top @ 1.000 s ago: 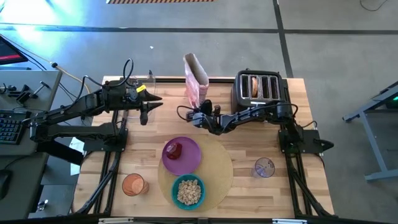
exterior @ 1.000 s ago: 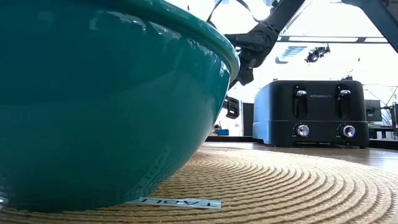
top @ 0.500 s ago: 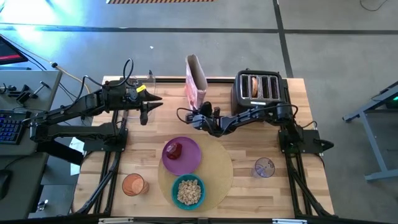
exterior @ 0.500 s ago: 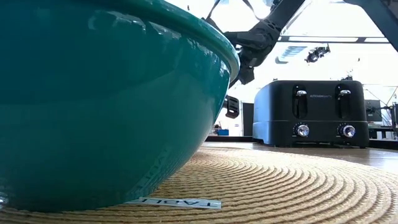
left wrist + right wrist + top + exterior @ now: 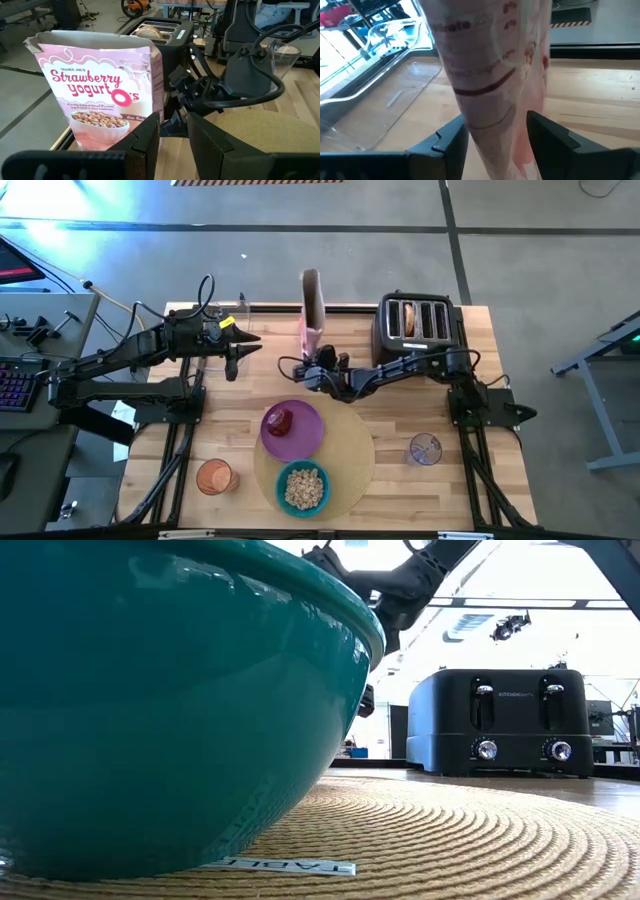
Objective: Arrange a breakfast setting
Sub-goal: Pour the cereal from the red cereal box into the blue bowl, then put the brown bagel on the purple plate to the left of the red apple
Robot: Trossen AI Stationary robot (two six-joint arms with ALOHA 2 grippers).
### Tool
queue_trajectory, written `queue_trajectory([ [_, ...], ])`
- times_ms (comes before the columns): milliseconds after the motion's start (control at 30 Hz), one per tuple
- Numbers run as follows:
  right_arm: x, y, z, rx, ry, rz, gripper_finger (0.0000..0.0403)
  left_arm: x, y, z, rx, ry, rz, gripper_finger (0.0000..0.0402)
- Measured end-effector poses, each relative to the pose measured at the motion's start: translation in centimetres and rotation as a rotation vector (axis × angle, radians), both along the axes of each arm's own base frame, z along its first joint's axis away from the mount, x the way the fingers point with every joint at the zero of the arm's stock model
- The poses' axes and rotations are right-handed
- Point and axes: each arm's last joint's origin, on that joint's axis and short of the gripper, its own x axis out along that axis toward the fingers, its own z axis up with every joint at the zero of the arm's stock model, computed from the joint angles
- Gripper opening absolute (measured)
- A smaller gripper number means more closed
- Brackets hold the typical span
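Observation:
A tall pink cereal box [image 5: 311, 308] stands upright near the table's far edge; its front shows in the left wrist view [image 5: 100, 95]. My right gripper [image 5: 312, 368] is shut on it, low on the box. My left gripper [image 5: 233, 360] hovers to the box's left, open by a narrow gap and empty. A round tan mat [image 5: 350, 450] carries a purple plate [image 5: 305, 435] with a red fruit [image 5: 280, 421] and a teal bowl [image 5: 303, 487] of cereal. An orange cup [image 5: 214, 477] and a clear glass [image 5: 425, 449] stand beside the mat. My right gripper pinches the cereal box between its two fingers [image 5: 451, 140], one on each broad face, beside the narrow side [image 5: 485, 100] that faces the wrist camera. The fingers come about level from the table's right. The box stands upright in the hold; its base is hidden.
The black four-slot toaster [image 5: 415, 320] stands at the far right with a bagel [image 5: 149, 31] in a slot. A clear plastic tray [image 5: 385, 85] lies at the far left. In the low view the teal bowl [image 5: 150, 700] fills the near left.
My right gripper has gone up and a little toward the table's left with the cereal box. The box leaned a second ago and now stands upright.

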Motion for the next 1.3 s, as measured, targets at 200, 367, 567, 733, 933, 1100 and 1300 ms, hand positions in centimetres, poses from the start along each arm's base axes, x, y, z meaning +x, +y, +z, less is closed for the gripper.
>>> queue_trajectory([
  [200,0.2,0.3,0.4,-0.016,0.015,0.005,0.0179,0.0,0.0,0.0,0.000,0.000,0.000,0.0090],
  [367,0.2,0.3,0.3,-0.016,0.018,0.008,0.0179,0.0,0.0,0.0,0.000,0.000,0.000,0.0090],
  [567,0.1,0.6,0.2,-0.014,0.045,0.026,0.0179,0.0,0.0,0.0,0.000,0.000,0.000,0.0090],
  [733,-0.1,1.0,-0.1,-0.017,0.089,0.041,0.0179,0.0,0.0,0.0,0.000,0.000,0.000,0.0090],
  [933,-0.2,1.4,0.0,-0.021,0.104,0.052,0.0179,0.0,0.0,0.0,0.000,0.000,0.000,0.0090],
  [1100,-0.5,2.1,0.6,-0.020,0.133,0.066,0.0179,0.0,0.0,0.0,0.000,0.000,0.000,0.0090],
  [1300,-1.8,3.9,1.7,0.019,0.180,0.080,0.0179,0.0,0.0,0.0,0.000,0.000,0.000,0.0090],
])
